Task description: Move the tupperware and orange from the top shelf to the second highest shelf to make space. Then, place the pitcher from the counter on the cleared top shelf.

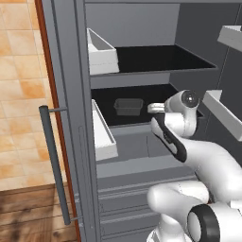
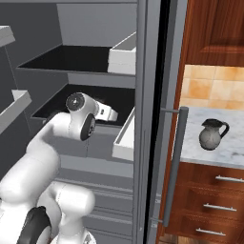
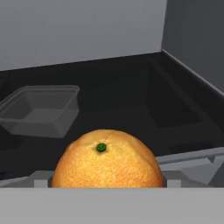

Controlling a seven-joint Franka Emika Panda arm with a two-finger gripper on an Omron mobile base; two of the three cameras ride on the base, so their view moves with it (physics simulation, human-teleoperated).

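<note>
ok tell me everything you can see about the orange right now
The orange is a round fruit with bright, finely dimpled peel and a small green stem spot facing the hand camera. It sits low and close in the hand view, right at the tool, over the black second highest shelf. The tool's fingertips are hidden, so contact can't be confirmed. The grey translucent tupperware stands apart, behind it to the left in that view.

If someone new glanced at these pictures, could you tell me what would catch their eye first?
The orange looms bright and close in the hand view, right before the pincer, over a black fridge shelf. Behind it to the left on that shelf sits the grey translucent tupperware. Outside the fridge, the grey pitcher stands on the marble counter.
</note>
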